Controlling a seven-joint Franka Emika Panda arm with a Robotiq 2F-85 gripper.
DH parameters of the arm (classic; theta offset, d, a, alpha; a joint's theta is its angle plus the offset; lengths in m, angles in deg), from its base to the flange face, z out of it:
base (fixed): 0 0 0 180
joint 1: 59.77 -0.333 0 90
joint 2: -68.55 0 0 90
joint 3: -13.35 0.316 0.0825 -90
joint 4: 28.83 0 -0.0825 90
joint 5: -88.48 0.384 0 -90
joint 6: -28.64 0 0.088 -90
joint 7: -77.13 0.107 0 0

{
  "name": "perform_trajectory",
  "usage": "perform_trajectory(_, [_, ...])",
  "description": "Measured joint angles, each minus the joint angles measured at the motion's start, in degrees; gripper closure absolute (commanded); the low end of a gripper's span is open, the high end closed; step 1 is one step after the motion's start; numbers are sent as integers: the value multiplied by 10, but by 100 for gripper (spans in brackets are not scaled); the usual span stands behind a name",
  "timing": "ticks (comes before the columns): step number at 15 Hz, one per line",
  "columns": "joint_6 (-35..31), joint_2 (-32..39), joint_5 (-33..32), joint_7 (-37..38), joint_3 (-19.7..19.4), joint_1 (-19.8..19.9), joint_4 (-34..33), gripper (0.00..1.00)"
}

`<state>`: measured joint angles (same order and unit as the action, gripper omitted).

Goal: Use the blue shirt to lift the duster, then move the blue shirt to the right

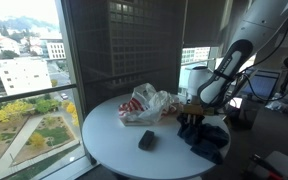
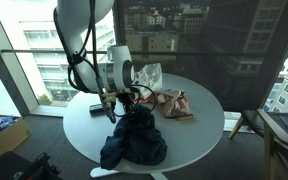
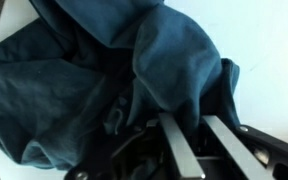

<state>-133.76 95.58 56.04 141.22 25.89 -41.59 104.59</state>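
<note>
The blue shirt [image 3: 94,70] lies bunched on the round white table [image 1: 109,135], near the edge on the robot's side. It shows in both exterior views [image 1: 204,135] [image 2: 134,145]. My gripper [image 3: 187,120] is down on the shirt's upper edge, and a fold of blue cloth sits between the two fingers. In the exterior views the gripper [image 1: 191,112] [image 2: 119,106] stands low over the heap, and the cloth rises up to it. I cannot pick out the duster with certainty. A small black object [image 1: 146,141] lies on the table apart from the shirt.
A crumpled plastic bag with red print [image 1: 147,101] [image 2: 172,104] lies toward the table's far edge. Large windows stand behind the table. A chair [image 2: 279,130] stands beside the table, and a desk with a monitor [image 1: 264,85] stands behind the arm.
</note>
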Motion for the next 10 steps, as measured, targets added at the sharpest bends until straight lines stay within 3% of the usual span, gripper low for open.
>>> perform_trajectory(3, [-1, -16, 117, -85, -36, -57, -4, 20])
perform_trajectory(6, [14, -57, 185, -119, -83, -138, -2, 1])
perform_trajectory(10, [62, -127, 218, -120, -114, -216, 15, 0])
